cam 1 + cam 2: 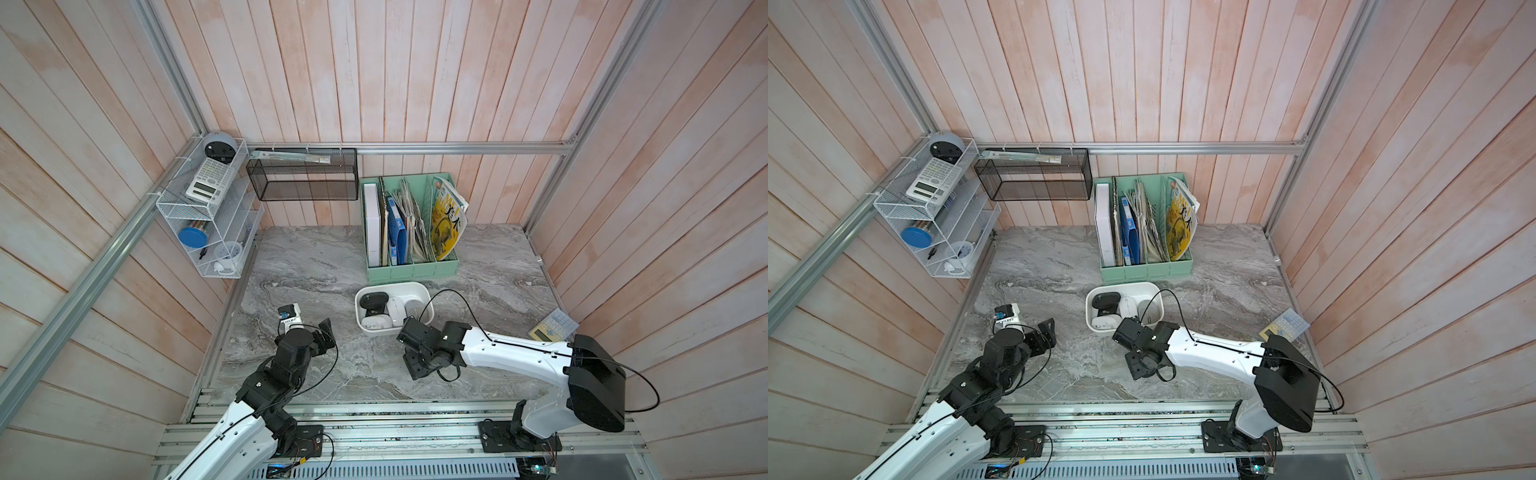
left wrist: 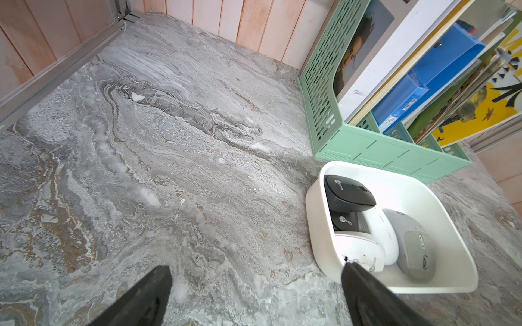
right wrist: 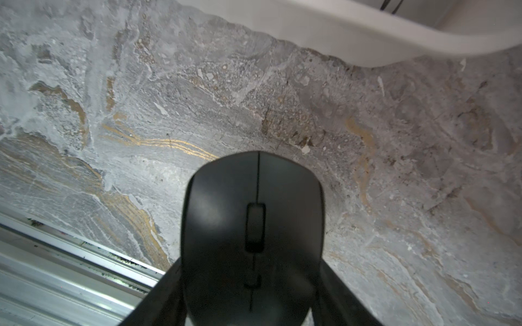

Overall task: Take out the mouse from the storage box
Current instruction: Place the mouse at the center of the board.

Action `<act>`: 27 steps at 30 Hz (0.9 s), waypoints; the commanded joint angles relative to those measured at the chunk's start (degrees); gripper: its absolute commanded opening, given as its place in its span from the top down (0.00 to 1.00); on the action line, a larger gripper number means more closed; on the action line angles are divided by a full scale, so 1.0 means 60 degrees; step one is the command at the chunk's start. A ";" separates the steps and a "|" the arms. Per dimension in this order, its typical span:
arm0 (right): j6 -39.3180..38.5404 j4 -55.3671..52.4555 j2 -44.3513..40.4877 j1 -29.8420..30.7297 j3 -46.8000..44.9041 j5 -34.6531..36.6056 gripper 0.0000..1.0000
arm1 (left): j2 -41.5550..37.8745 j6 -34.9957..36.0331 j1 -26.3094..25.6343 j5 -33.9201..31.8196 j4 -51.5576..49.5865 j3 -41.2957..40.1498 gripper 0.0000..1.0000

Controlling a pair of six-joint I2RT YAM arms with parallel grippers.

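Right gripper (image 3: 250, 268) clamping matte black plastic mouse (image 3: 251, 192) over open grey marble tabletop (image 3: 395, 169), just outside rolled rim of shallow white plastic storage box (image 3: 353, 34), left gripper (image 2: 255, 268) gaping wide beside that box

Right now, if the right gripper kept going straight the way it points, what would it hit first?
Likely the marble table, with the black mouse in the right gripper touching first; the storage box sits farther off. Depth is unclear.

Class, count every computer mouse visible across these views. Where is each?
6. In the storage box: black mouse, second black mouse beneath, white mouse, second white mouse, grey mouse. The sixth mouse: outside, in the right gripper. Others may be hidden.
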 commanded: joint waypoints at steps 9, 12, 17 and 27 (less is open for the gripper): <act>0.0443 0.0671 0.1000 0.0125 -0.0366 -0.0036 0.44 | 0.0180 0.0175 0.0033 0.0155 0.0220 -0.0108 0.00; 0.0469 0.0794 0.1172 0.0123 -0.0392 -0.0048 0.43 | 0.0196 0.0169 0.0026 0.0161 0.0235 -0.0094 0.00; 0.0548 0.0848 0.1260 0.0150 -0.0376 0.0020 0.30 | 0.0252 0.0192 0.0030 0.0174 0.0228 -0.0090 0.00; 0.0185 0.0534 -0.0015 0.0141 -0.0388 0.0927 0.18 | 0.1009 0.0275 0.0033 0.0374 0.0366 0.0165 0.00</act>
